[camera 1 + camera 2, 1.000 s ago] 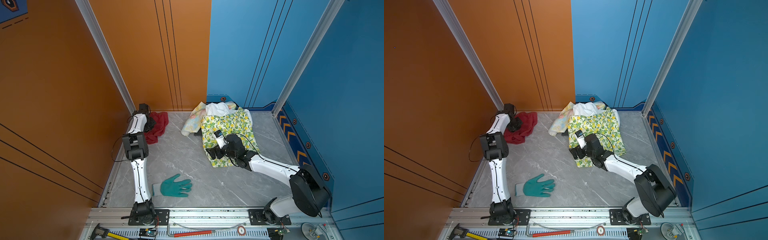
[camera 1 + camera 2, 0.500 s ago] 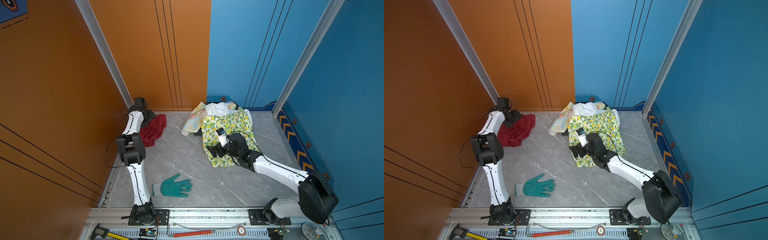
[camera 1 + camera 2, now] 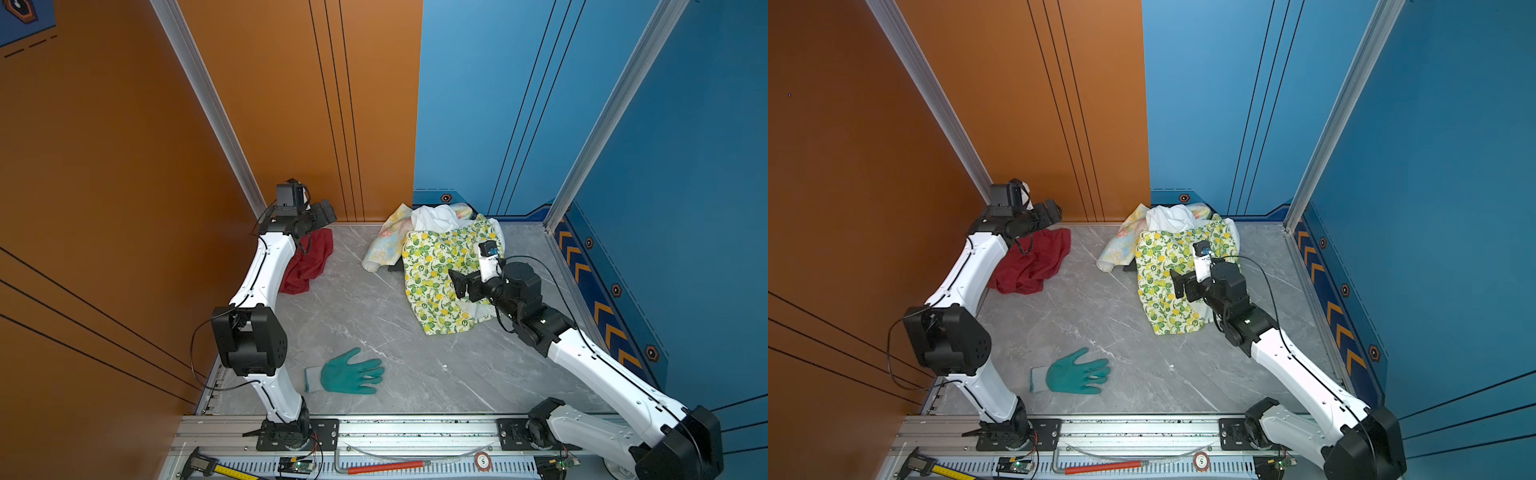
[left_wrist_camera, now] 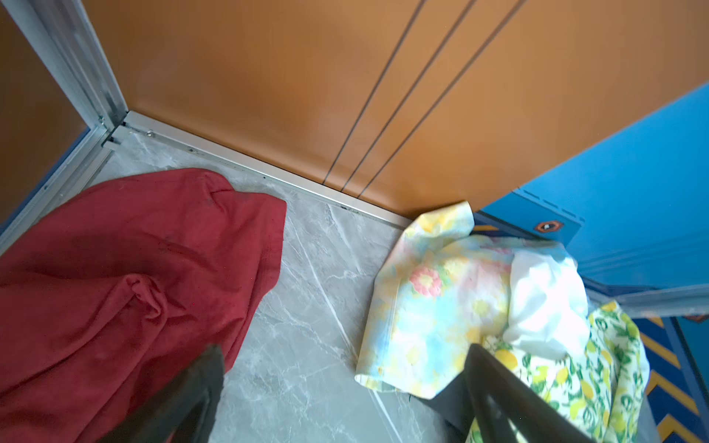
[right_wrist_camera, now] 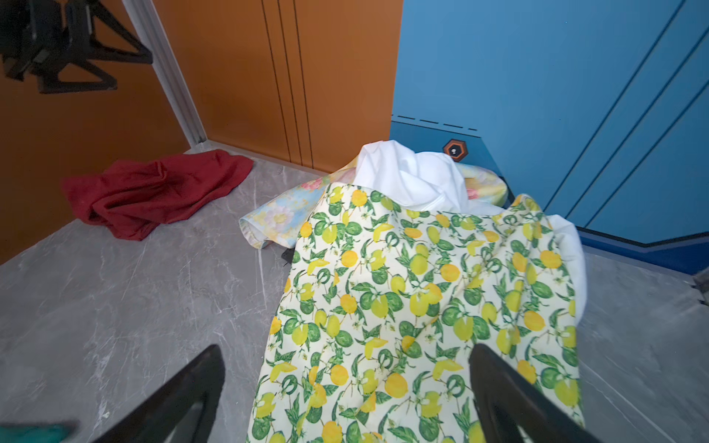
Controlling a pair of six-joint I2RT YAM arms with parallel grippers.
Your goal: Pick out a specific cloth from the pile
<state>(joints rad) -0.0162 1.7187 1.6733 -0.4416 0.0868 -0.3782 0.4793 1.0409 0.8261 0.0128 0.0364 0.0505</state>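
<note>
Dark red, the cloth (image 3: 309, 262) lay crumpled on the grey marble worktop (image 3: 365, 320) in the back left corner by the orange wall, well apart from the pile (image 3: 440, 257) of lemon-print, white and floral fabrics. The left jaws hung spread wide and empty above its back edge. The right jaws stood wide over the lemon print, gripping nothing. A green glove (image 3: 345, 374) lay near the front.

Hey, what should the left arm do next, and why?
Probably pull the left gripper back toward its base: its jaws stand open and empty by the dark red cloth, which lies on the table, apart from the pile.
</note>
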